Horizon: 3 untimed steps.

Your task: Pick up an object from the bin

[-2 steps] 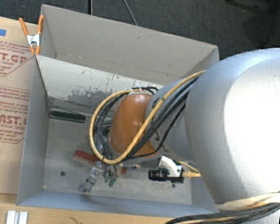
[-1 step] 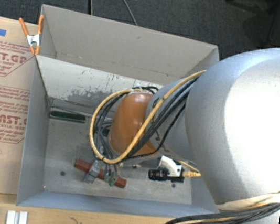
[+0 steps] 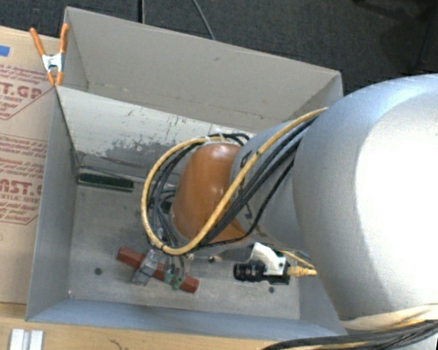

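Observation:
My gripper [image 3: 160, 268] is down at the bin floor near the front, left of the middle, under the orange cover and its cables. Right below it lies a long reddish-brown thing [image 3: 129, 257], flat on the floor. Its ends stick out to the left and right of the gripper and its middle is hidden by the gripper. A dark green flat strip [image 3: 106, 181] lies further back on the left, at the foot of the bin's rear wall, well clear of the gripper.
The arm's big white body covers the bin's right side. Loops of yellow and black cable hang around the orange cover, and a small black-and-white fitting sits by the wrist at the right. Bare floor lies at the front left corner.

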### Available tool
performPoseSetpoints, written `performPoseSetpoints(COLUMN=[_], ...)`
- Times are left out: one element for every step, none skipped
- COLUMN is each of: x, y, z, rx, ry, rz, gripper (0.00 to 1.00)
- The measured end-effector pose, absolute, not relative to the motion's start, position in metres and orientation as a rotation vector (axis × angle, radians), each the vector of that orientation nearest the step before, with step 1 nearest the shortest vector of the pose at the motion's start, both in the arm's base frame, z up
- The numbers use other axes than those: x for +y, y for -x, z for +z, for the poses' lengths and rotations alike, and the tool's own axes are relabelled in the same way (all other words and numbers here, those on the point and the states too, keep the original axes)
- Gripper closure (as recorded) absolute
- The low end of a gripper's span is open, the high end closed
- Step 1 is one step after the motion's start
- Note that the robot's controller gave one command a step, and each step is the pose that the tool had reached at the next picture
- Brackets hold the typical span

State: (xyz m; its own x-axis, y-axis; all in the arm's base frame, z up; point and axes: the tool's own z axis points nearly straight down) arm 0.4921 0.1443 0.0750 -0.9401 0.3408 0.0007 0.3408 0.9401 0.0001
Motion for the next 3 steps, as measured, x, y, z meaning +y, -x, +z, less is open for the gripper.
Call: performPoseSetpoints(x=[0.144, 0.144, 0.145], y=[-0.492, -0.493, -0.493], z=[0.081, 0.150, 0.167], rx=[-3.093, -3.099, -3.096], ry=[0.544, 0.544, 0.543], rz=[0.000, -0.004, -0.002], gripper=[1.00, 1.00, 1.00])
